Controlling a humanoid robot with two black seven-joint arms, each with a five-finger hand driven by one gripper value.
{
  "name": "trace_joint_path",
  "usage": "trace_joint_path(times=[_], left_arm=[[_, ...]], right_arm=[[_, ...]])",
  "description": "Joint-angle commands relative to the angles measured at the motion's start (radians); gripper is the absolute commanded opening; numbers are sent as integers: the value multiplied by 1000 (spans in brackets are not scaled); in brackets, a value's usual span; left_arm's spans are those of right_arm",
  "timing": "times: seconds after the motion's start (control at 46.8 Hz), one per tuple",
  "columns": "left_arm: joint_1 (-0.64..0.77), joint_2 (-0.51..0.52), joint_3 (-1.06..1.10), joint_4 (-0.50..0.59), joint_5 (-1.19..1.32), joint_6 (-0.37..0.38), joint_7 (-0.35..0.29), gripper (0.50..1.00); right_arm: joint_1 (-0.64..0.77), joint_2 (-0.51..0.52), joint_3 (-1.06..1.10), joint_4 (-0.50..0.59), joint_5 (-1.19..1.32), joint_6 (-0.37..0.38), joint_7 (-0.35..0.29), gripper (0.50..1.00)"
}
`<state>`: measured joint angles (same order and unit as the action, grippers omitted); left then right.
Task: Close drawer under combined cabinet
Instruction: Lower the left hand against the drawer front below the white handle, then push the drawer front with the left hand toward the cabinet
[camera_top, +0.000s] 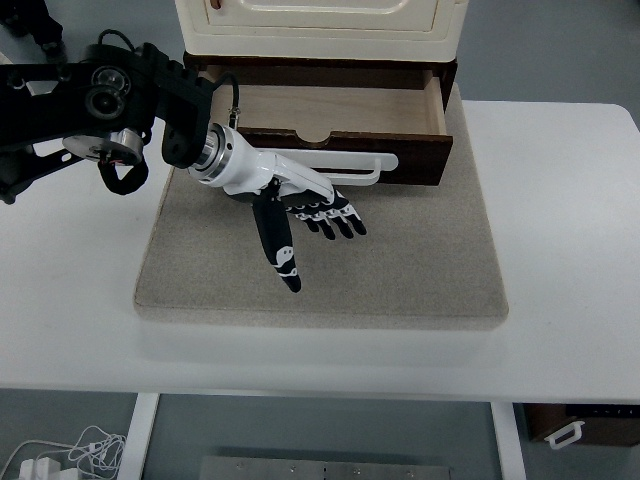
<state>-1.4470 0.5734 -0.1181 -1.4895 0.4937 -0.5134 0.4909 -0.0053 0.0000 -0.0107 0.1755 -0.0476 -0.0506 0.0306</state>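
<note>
In front of the open drawer (340, 120), on the grey mat (420, 270), I have the left hand (300, 205) held flat with its fingers (335, 220) stretched out and spread, thumb pointing down toward me, holding nothing. I read that pose as a setup for pushing: the back of the hand sits just beside the white handle (350, 162) on the drawer's front panel, so a flat hand can press the dark front board inward without any grip. Whether the knuckles are already touching the handle I cannot tell from this steep angle. The arm (110, 100) reaches in from the left edge, black joints bent so the wrist lines up with the left half of the drawer front. The right arm is not showing. The drawer is pulled out from under the cream cabinet (320, 25), at the far end of the mat on the white table (570, 250); it has dark brown walls, a pale wood floor with nothing in it that I can see, and a small notch in its front edge.
</note>
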Motion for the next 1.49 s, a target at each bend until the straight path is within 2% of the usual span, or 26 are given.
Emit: trace_joint_path(times=[0.0, 0.683, 1.473], left_arm=[[0, -1, 0, 8, 0, -5, 2, 1000], [2, -7, -3, 52, 43, 9, 2, 1000], [2, -23, -17, 178, 66, 16, -8, 1000]], right_arm=[[1, 0, 0, 1, 0, 0, 0, 952], [-1, 0, 0, 1, 0, 0, 0, 952], [-1, 0, 0, 1, 0, 0, 0, 952]])
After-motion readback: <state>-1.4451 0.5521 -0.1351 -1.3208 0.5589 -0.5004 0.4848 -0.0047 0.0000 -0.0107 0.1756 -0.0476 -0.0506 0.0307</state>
